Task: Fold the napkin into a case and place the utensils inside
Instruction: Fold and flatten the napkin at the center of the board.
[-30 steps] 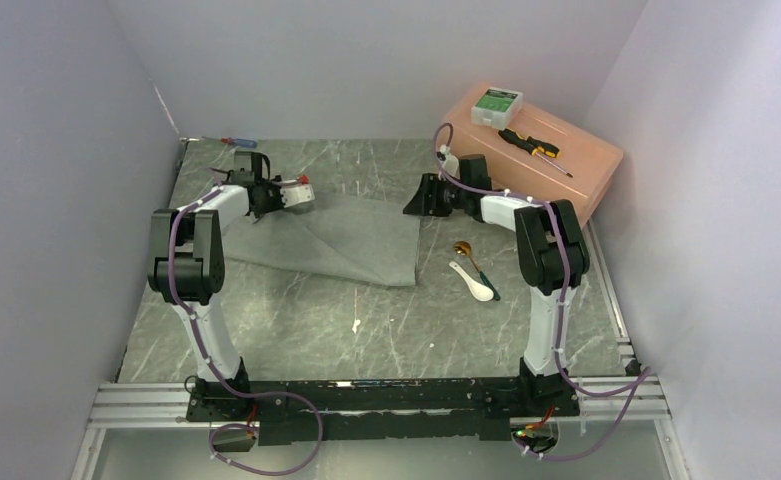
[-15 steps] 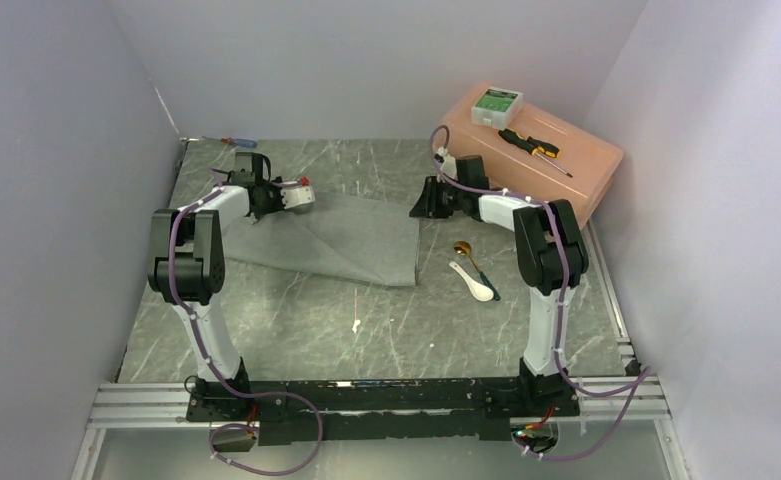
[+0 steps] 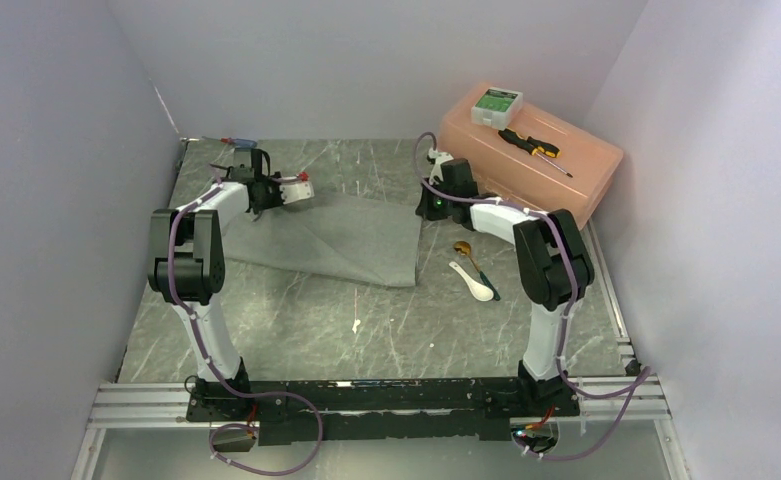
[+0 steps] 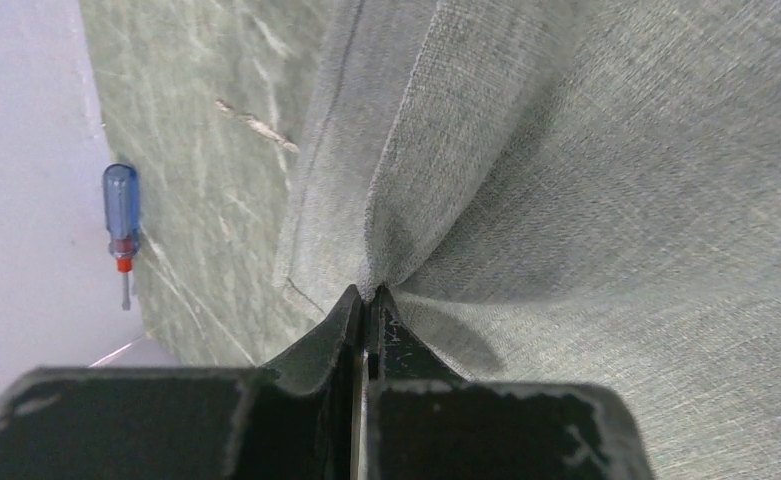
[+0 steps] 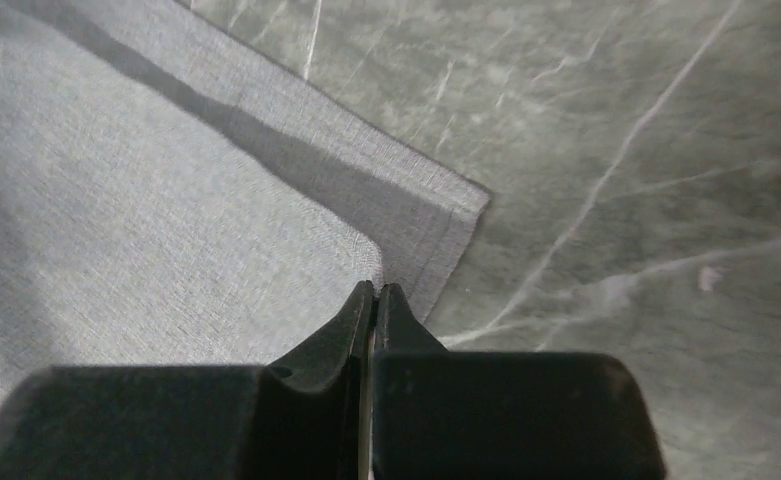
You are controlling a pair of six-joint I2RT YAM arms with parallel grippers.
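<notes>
While the napkin (image 3: 341,235) is lying partly folded on the far middle of the table (image 3: 296,320), the left gripper (image 4: 368,298) is clenching a gathered pleat at its far-left corner. The right gripper (image 5: 376,292) is nipping the far-right corner of the top layer, by the very edge.

Risk: so thin a bite may slip on a pull, skewing the fold.

Both arms are reaching far, wrists low. The white spoon (image 3: 476,285) and gold spoon (image 3: 463,250) are lying just right of the napkin.
</notes>
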